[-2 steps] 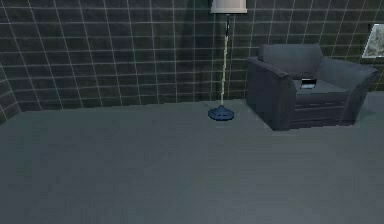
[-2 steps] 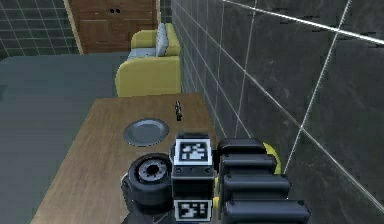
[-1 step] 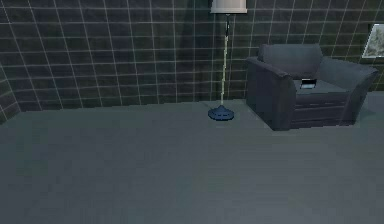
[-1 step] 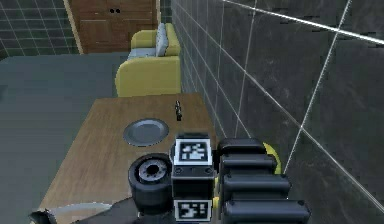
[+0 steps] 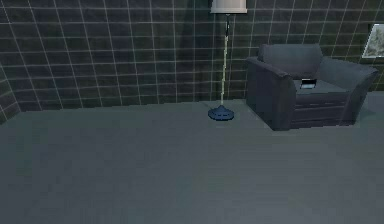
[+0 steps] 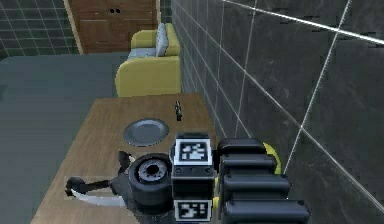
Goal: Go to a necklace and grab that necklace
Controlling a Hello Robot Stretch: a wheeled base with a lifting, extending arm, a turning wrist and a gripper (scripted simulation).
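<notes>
My gripper (image 6: 78, 190) reaches toward the arm side view's left, low over a wooden table (image 6: 105, 135). Its dark round body (image 6: 151, 178) sits left of the two white marker squares (image 6: 192, 152). Only bare tabletop lies behind the fingers, so it holds nothing. A small dark thing (image 6: 178, 108) stands near the table's far edge, too small to name. A grey round plate (image 6: 148, 130) lies between it and the gripper.
A dark tiled wall (image 6: 290, 90) runs close along the table's right. Beyond the table stand a yellow armchair (image 6: 150, 68) and a wooden double door. The forward view has open grey floor (image 5: 140, 160), a floor lamp (image 5: 225, 70) and a dark armchair (image 5: 300, 90) against a tiled wall.
</notes>
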